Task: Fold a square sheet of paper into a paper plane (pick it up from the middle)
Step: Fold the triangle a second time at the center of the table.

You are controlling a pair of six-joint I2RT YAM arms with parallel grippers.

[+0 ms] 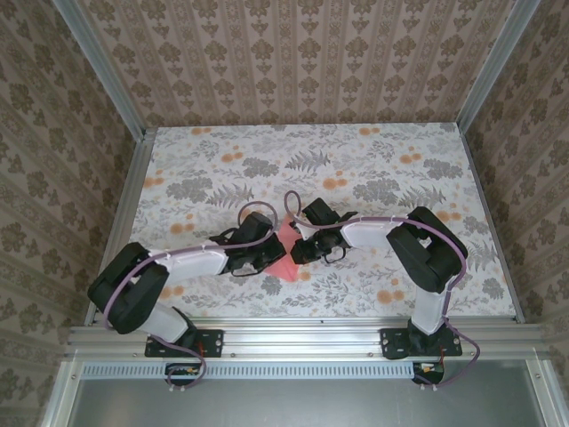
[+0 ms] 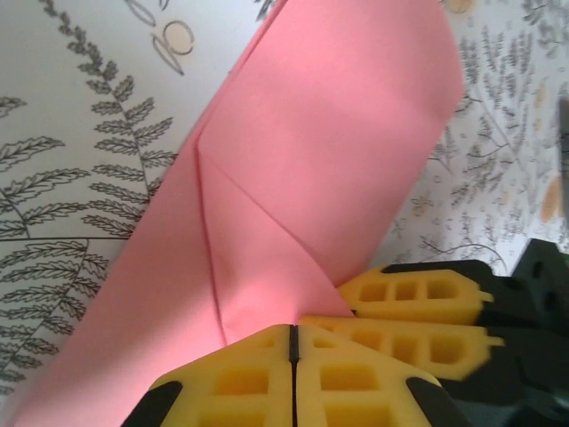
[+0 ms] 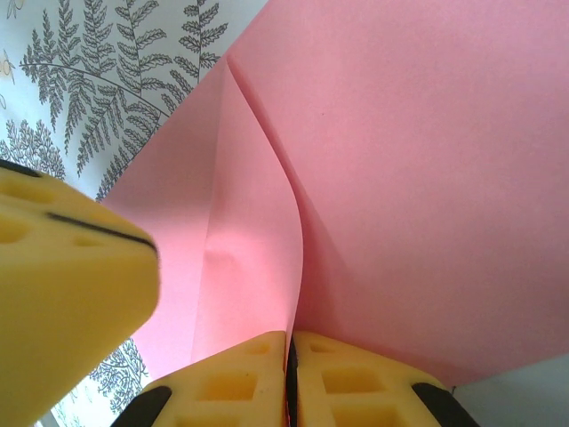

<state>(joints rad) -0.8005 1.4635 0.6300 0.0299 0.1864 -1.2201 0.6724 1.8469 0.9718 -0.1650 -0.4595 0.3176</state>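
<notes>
1. I judge this is mid-fold. The sheet of paper (image 2: 338, 133) lies at the middle of the table (image 1: 373, 169), with diagonal creases in it.
2. My right gripper (image 3: 289, 342) is closed, pinching a raised fold of the paper. My left gripper (image 2: 292, 338) is closed at its 9 o'clock side; whether it holds paper I cannot tell.
3. The next move probably calls for laying that fold over squarely, then pressing the crease.
4. From above, my wrists cover most of the sheet, and its 12 o'clock end is cut off in the left wrist view.

Sheet (image 1: 286, 261) lies on the table (image 1: 222, 169); left gripper (image 1: 269, 253) at its left, right gripper (image 1: 300, 251) opposite.
</notes>
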